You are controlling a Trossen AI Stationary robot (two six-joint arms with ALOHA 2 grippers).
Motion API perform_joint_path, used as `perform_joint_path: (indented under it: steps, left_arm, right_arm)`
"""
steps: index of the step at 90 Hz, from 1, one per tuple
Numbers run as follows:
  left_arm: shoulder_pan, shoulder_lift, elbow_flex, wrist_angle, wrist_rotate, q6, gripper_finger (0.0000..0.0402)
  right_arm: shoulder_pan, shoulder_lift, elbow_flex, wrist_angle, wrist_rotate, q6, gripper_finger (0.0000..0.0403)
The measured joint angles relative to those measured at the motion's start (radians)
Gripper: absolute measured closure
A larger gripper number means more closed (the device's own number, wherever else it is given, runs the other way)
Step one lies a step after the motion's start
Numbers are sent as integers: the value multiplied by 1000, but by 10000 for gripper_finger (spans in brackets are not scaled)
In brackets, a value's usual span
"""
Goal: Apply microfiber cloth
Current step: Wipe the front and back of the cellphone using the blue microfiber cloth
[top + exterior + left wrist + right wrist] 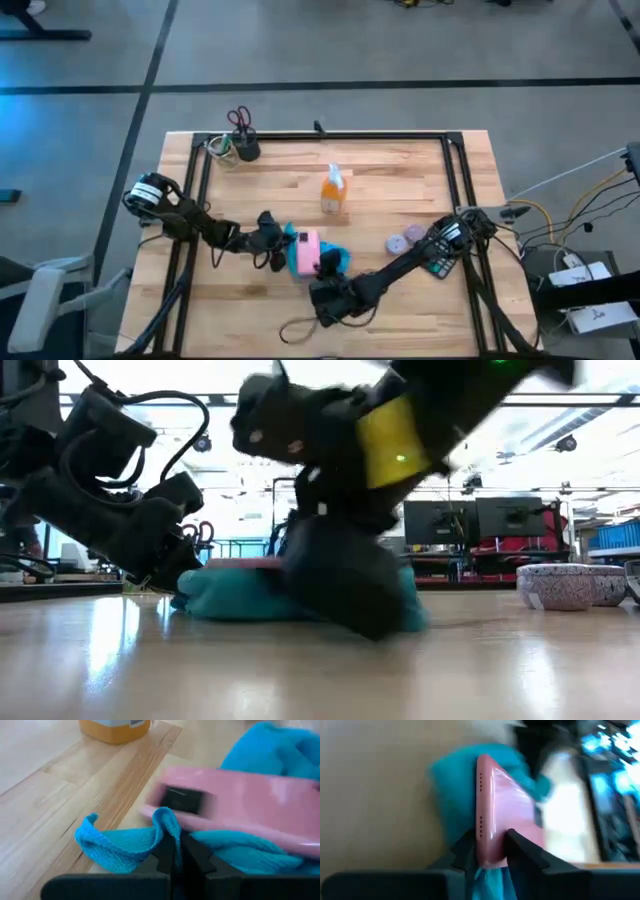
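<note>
A turquoise microfiber cloth (338,258) lies bunched on the wooden table near its middle. A pink phone (304,253) rests on it. My left gripper (274,240) comes in from the table's left and is shut on the cloth's left edge. My right gripper (324,288) reaches in from the right and near side and is shut on the phone's near end. In the low view the cloth (232,596) sits on the table between both grippers. My left gripper pinches a raised fold of the cloth's edge (169,822) between its two fingers, coming low from the table's left. The rest of the cloth lies slack on the table under the phone (250,800). My right gripper pinches the phone's near end (492,845) between its two fingers, one finger (465,851) on each broad side. The phone stands out ahead along the fingers, lying flat with its broad back up. A bit of cloth (487,881) shows at the fingers' base.
An orange spray bottle (334,192) stands just beyond the cloth. Two small bowls (405,238) and a dark keypad device (440,262) lie to the right. A cup with scissors (243,140) stands at the far left corner. A black frame (330,135) borders the table.
</note>
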Motion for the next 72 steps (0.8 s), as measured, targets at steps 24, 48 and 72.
perform_joint_path:
  steps: [24, 48, 72]
  left_arm:
    - [-4, 0, 0, 0, 3, 0, 402]
    - [-4, -1, 0, -3, 9, 0, 402]
    - [-4, -1, 0, -3, 11, 1, 402]
  right_arm:
    - [-15, -157, 4, -42, -44, 77, 387]
    - [-48, -364, 6, -168, -178, 264, 388]
    - [-129, -463, 4, -304, -671, 496, 388]
